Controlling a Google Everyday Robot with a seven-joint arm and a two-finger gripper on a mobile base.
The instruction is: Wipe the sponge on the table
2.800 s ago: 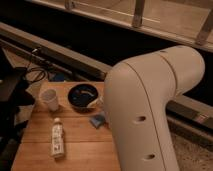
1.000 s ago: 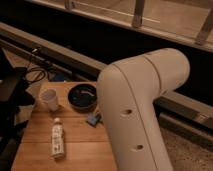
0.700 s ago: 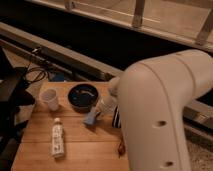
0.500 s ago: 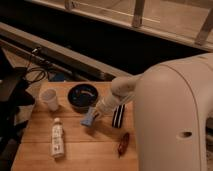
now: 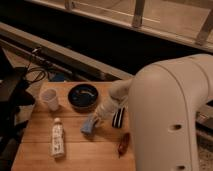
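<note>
Blue-grey sponge [image 5: 88,126] on bench [image 5: 90,156], 6 o'clock of dark bowl [image 5: 83,96] | gripper [image 5: 96,119] at its 1 o'clock edge, likely to drive wiping | grip: cannot tell

Dark bowl [image 5: 83,96] serves as reference. White cup [image 5: 50,99] stands upright just left of the bowl. White bottle [image 5: 58,139] lies flat, nearer than the bowl and to its left. Black ribbed block [image 5: 119,119] sits right of the bowl. A small reddish object [image 5: 123,144], not identifiable, lies nearer still. The gripper [image 5: 95,122] is just on the near side of the bowl.
</note>
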